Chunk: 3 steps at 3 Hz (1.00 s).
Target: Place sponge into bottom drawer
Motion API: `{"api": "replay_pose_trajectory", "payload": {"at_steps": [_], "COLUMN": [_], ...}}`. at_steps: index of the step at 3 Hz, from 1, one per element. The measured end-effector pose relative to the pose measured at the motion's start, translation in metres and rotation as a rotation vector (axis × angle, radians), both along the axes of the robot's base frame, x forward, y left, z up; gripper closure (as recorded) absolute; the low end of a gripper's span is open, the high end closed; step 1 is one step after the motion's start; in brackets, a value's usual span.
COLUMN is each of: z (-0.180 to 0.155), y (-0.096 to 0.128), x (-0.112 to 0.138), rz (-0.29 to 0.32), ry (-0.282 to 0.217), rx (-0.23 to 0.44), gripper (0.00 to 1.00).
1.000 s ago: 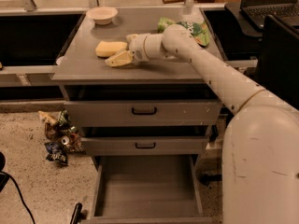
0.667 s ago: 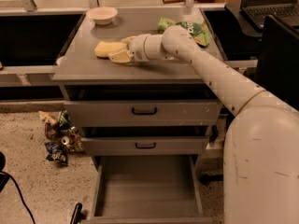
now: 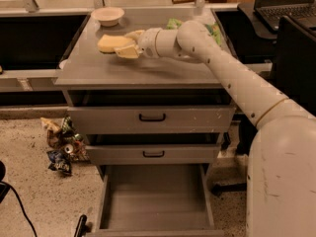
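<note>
The pale-yellow sponge [image 3: 111, 43] is over the left middle of the grey cabinet top [image 3: 148, 68], a little above it. My gripper [image 3: 123, 43] reaches in from the right and is shut on the sponge's right end, with one finger in front and one behind. The bottom drawer [image 3: 153, 196] is pulled open below, and its grey floor is bare. The arm runs from the lower right up across the cabinet top.
A white bowl [image 3: 107, 16] stands at the back left of the top. A green snack bag [image 3: 173, 23] lies partly hidden behind my wrist. The two upper drawers [image 3: 152, 118] are slightly ajar. Crumpled wrappers [image 3: 59, 144] lie on the floor to the left. A laptop [image 3: 286, 4] and a dark chair [image 3: 296, 58] are at the right.
My gripper has risen slightly from the cabinet top, and the sponge has come up with it. The front finger now sits higher against the sponge.
</note>
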<state>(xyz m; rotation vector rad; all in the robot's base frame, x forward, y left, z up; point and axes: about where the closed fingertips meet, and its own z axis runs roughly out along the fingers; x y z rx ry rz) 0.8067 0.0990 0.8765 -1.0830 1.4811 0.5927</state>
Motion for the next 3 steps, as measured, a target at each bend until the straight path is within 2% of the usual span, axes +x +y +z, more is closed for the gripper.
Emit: {"api": "replay_pose_trajectory", "payload": {"at_steps": [1, 2, 3], "z": [0.0343, 0.0327, 0.0314], "y": [0.0024, 0.0041, 0.0089], "x": [-0.0162, -0.0184, -0.0141], "rz": [0.069, 0.081, 0.121], "ry": [-0.048, -0.044, -0.034], "rx": [0.003, -0.002, 0.008], "gripper": [1.0, 1.0, 1.0]}}
